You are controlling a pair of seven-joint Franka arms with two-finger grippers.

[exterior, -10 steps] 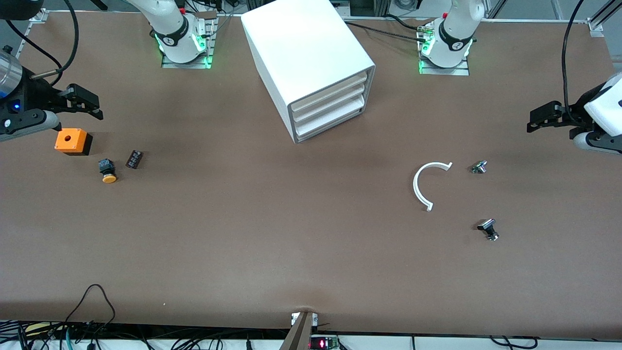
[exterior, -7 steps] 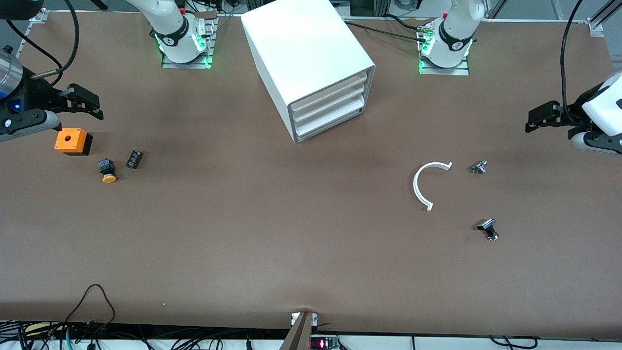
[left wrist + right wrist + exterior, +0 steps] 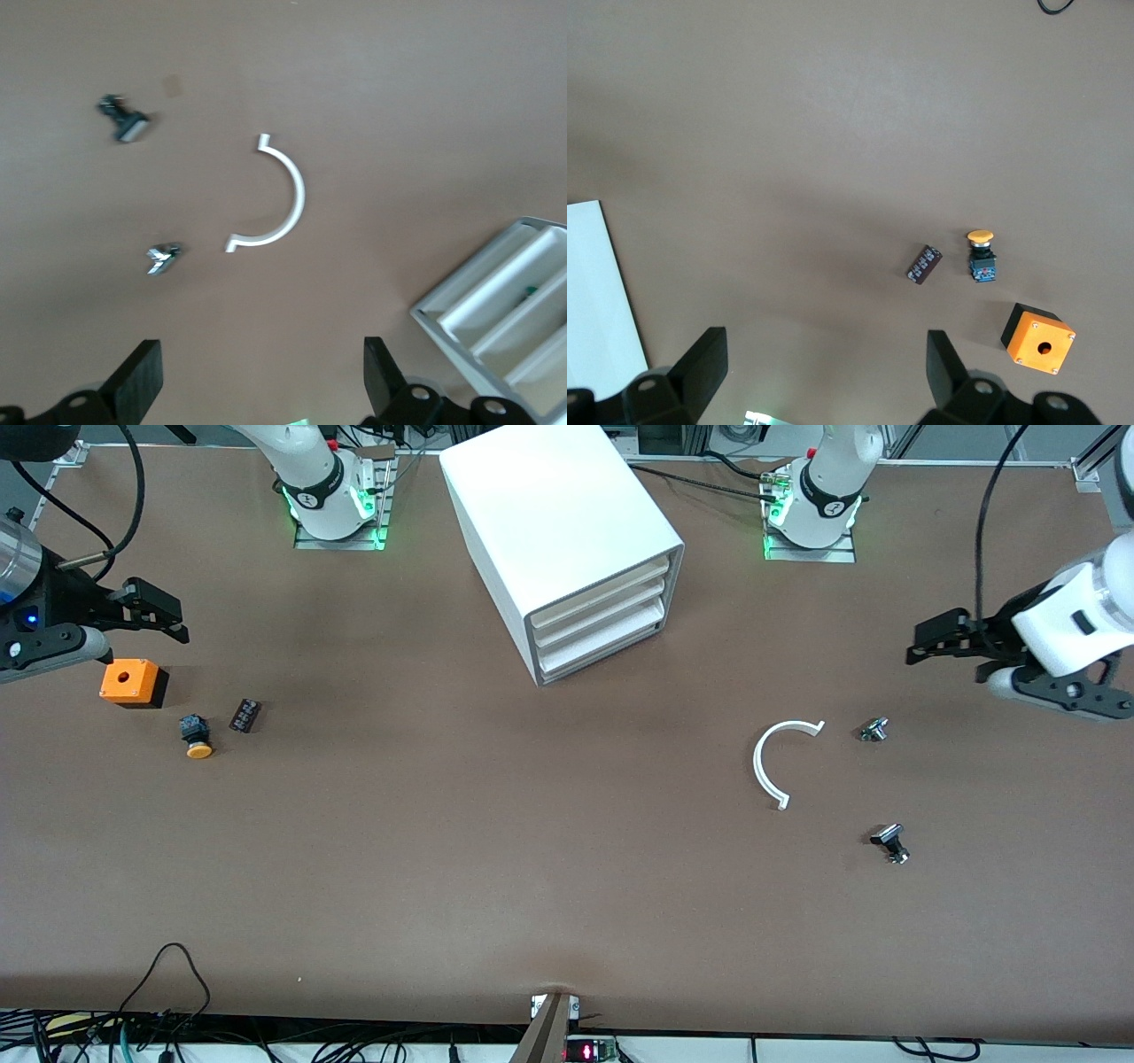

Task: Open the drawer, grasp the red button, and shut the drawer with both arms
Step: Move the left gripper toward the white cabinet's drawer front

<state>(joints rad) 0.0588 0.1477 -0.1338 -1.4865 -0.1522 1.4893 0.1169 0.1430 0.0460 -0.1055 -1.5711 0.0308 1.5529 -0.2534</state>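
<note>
**Both grippers aloft and spread, all three drawers shut, red button not seen**

Nearest the front camera, twd the left arm's end, a small black-and-silver part [image 3: 890, 843] is seen on the table [image 3: 496, 850]. Farther back lie a white C-shaped piece [image 3: 769, 763] and, just beside it, a small silver part [image 3: 873, 729].

Twd the right arm's end, a yellow-capped button [image 3: 196, 737] and a small dark block [image 3: 244, 715] are set near each other, w/ an orange box [image 3: 133, 683] a bit farther back.

The right gripper [image 3: 164, 622] is held in the air just above the orange box, fingers spread, nothing grasped. The left gripper [image 3: 941, 639] is held over bare table near the silver part, fingers [image 3: 137, 379] wide apart, also empty.

Farthest back, btwn the arm bases, the white cabinet [image 3: 554, 522] is angled. The drawer [image 3: 599, 622] and the two like it are pushed in flush. The red-capped button can't be made out in any view.
</note>
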